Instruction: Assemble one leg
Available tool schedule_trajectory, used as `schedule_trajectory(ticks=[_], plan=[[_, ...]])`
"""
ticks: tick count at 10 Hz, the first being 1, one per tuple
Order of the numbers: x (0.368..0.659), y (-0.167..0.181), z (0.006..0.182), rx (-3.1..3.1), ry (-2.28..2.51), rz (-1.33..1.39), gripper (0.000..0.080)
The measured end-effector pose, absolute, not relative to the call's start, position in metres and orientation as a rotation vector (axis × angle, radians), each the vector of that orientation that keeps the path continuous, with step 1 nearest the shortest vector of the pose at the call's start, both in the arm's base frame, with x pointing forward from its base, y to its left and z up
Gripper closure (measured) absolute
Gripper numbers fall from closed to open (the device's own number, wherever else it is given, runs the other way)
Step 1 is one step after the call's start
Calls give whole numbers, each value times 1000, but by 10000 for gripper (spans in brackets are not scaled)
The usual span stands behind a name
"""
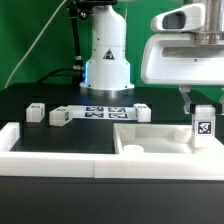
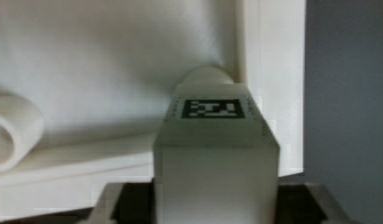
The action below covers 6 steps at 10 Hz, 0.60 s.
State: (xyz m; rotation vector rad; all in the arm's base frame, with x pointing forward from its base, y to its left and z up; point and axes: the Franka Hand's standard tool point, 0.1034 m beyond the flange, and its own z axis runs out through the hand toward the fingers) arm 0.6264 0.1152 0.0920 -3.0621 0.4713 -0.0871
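Observation:
My gripper [image 1: 203, 107] is shut on the leg [image 1: 203, 126], a short white post with a black-and-white tag on its side. It holds the leg upright at the exterior view's right, over the right end of the wide white slab [image 1: 150, 140] with round holes. I cannot tell whether the leg touches the slab. In the wrist view the leg [image 2: 214, 145] fills the middle between the dark fingers [image 2: 131, 203] of my gripper [image 2: 214, 208]. The slab [image 2: 99, 70] lies behind it, with a round hole [image 2: 10, 128] at the edge.
Three more white legs [image 1: 37, 112] [image 1: 60, 117] [image 1: 142, 112] lie on the black table near the marker board [image 1: 105, 112]. A white raised frame [image 1: 60, 143] runs along the front and left. The robot base [image 1: 107, 65] stands at the back.

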Motion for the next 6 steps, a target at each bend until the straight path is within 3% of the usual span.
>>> schedule_trajectory(ticks=[6], plan=[[624,118,89,-2664,1497,-83,506]])
